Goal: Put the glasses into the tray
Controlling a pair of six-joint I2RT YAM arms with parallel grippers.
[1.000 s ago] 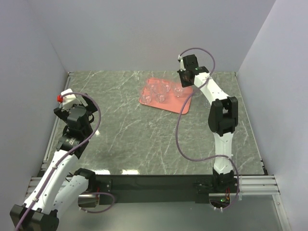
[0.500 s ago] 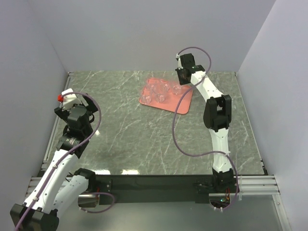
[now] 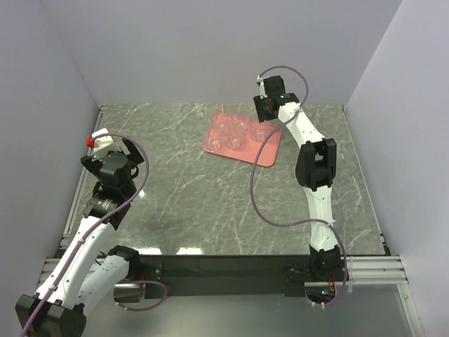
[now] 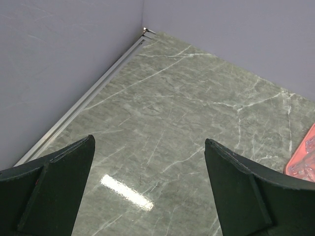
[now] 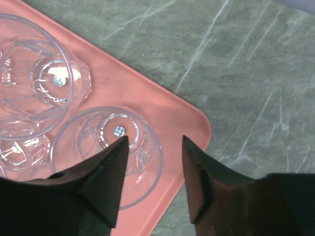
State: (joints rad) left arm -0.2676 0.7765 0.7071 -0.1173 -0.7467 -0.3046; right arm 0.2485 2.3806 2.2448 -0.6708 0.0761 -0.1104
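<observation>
Right tool [image 5: 153, 140]: jaws newly parted, straddling the rim of a glass [image 5: 78, 142] standing in a corner of the tray [image 5: 172, 113].
Left tool [image 4: 148, 141]: unchanged, wide open above the table [image 4: 172, 98].

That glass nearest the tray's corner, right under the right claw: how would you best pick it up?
By its rim wall, from straight above. The glass stands upright with its mouth open on the tray. Put one finger inside and one outside, on the side facing the tray's corner, since other glasses crowd its opposite side.
</observation>
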